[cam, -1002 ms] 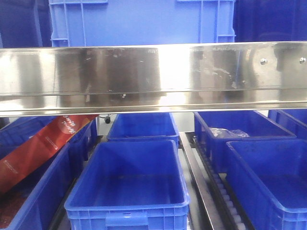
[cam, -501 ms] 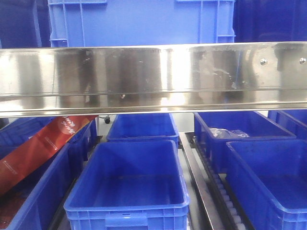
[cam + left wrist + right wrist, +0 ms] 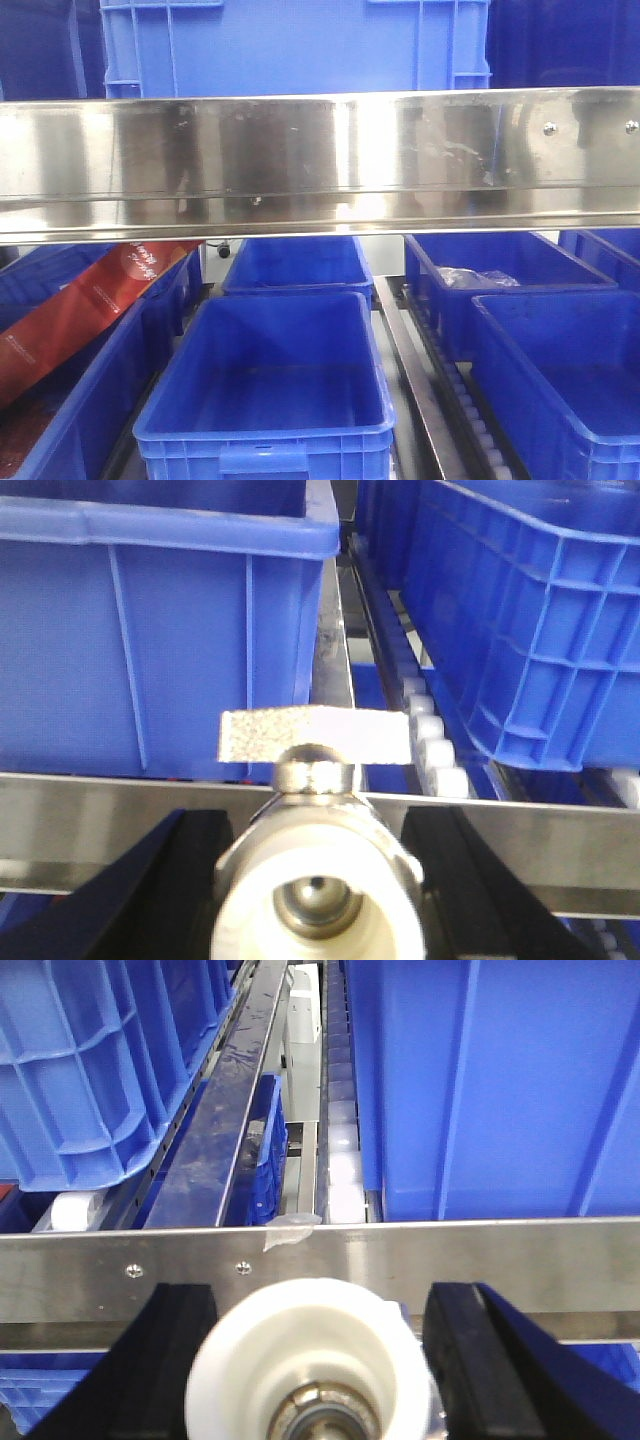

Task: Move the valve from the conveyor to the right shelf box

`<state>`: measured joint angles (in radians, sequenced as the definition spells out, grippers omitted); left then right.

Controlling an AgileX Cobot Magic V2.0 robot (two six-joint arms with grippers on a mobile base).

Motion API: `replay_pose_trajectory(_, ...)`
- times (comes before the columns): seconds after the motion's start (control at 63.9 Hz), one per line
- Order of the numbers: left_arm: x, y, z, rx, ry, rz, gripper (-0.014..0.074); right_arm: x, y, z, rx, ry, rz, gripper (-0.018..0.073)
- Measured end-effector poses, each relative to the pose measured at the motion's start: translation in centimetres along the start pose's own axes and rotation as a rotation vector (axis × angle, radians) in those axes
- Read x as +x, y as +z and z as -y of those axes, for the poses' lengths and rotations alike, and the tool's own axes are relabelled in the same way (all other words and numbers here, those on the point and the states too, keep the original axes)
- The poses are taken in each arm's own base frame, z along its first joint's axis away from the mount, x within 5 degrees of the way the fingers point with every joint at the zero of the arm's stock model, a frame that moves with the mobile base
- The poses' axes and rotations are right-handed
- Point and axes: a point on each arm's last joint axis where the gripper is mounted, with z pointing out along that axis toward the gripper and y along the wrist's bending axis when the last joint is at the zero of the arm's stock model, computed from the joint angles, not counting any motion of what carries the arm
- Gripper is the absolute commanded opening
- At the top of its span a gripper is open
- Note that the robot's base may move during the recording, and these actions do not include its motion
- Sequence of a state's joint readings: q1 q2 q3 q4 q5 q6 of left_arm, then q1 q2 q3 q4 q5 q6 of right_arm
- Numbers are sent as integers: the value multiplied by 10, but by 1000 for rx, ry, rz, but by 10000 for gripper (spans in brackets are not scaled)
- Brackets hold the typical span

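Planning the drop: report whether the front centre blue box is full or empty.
Empty. The front centre blue box shows only bare blue floor and walls.

Legible text: none can be read.
Front view: the red packet (image 3: 90, 310) leaning in the left blue bin (image 3: 75, 425) carries white script lettering near its upper end and a line of small white print lower down — both are too blurred to make out.
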<state>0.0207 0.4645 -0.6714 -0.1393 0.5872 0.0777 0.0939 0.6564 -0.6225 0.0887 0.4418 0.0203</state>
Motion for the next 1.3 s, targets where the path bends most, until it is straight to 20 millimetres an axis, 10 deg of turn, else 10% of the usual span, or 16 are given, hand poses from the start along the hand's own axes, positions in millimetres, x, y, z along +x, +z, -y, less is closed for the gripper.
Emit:
replay_pose_trajectory(0.36,-70,44,17,143,145,-63,-111,-88,1,-9,-10,-93,122,-165)
replay_pose_trajectory(0.845,-171,176,114,429,210,-45,-111,-199,89,-76,-205,-157,193,-165)
replay_pose_trajectory(1.299,-148,279,151,497,105,-182,-111,-186,201,-139,-324,-153,72,-165)
